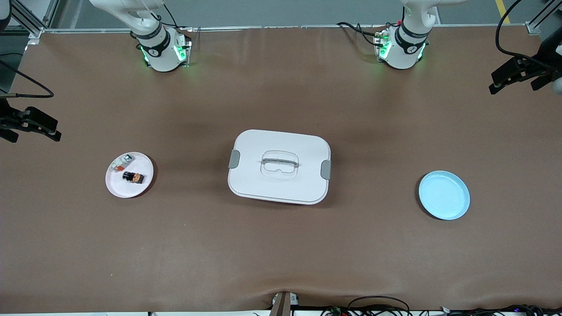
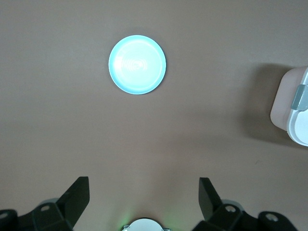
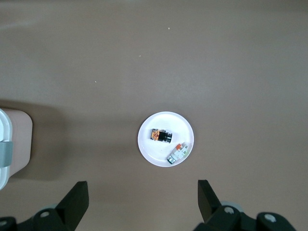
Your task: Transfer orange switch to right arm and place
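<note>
Brown table (image 1: 281,245) bears white plate (image 1: 115,184), box (image 1: 279,166).

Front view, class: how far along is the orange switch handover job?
A black-and-orange switch and a white switch lie on the white plate at the right arm's end; the blue plate holds nothing. Nothing is in hand: left gripper and right gripper wait open above the table. This fits a finished placement or switches awaiting pickup.

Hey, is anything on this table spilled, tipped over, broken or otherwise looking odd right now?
Nothing stands out. The white plate holds two small parts, the lidded white box sits mid-table with its lid on, and the blue plate is bare. Both end effectors are open, up above the table.
</note>
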